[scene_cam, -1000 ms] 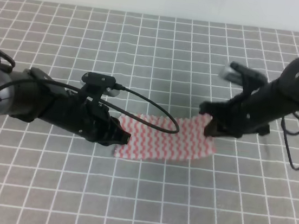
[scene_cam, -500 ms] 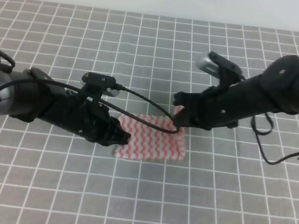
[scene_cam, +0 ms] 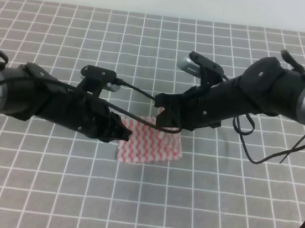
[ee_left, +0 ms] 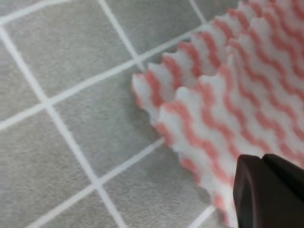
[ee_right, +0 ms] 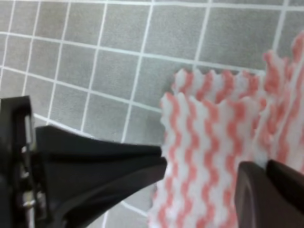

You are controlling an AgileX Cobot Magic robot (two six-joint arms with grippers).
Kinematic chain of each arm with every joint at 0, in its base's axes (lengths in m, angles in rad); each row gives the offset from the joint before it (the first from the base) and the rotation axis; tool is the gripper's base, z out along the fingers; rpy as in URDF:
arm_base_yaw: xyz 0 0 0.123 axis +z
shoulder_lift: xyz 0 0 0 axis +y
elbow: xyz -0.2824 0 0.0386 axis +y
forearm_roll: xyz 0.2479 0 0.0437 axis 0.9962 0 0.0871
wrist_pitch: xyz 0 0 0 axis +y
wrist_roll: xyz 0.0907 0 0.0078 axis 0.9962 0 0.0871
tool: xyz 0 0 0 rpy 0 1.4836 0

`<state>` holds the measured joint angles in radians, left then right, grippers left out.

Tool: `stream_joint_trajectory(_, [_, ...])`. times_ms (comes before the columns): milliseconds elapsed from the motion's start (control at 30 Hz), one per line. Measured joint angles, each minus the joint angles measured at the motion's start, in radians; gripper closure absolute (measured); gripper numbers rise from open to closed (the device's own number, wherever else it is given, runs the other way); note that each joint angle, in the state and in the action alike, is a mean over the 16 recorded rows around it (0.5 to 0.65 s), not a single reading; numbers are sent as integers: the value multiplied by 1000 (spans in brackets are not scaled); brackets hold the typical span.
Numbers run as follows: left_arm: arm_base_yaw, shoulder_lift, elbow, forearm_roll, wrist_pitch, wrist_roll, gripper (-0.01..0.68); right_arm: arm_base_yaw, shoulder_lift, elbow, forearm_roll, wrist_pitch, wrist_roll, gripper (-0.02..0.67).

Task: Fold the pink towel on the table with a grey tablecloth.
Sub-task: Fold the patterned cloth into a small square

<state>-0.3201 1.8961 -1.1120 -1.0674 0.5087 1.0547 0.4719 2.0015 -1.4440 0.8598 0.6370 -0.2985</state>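
Grey cloth with a white grid of thin lines covers the table with a grey tablecloth from edge to edge, and a pale wall strip runs along the far side in the high view. The grid lies flat and even around both arms.

Between the two arms lies the pink towel, its wavy pink-and-white stripes showing as a small doubled patch. The left gripper sits at the towel's left edge, low against the cloth; in the left wrist view two zigzag edges are stacked just ahead of the dark fingertips, the upper layer set slightly back from the lower one. Its jaws are together on the cloth, since two dark tips show side by side.

The right gripper reaches across toward the left arm and hangs just above the towel's far edge, with a bit of pink cloth showing at its tip. In the right wrist view the towel rises up to the dark fingers, which look pinched on a raised layer.

A black cable loops from the left wrist camera across the towel's far edge, passing right under the right gripper. Another cable trails off the right arm.
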Motion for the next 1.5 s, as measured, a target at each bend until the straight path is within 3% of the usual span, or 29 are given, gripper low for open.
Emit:
stream_joint_trajectory(700, [8,-8,0,0,-48,1,675,71,51,-40,30,3,-24,663])
stream_joint_trajectory(1500, [40,-6,0,1,-65,9,677,77,124,-82,71,47,-59,662])
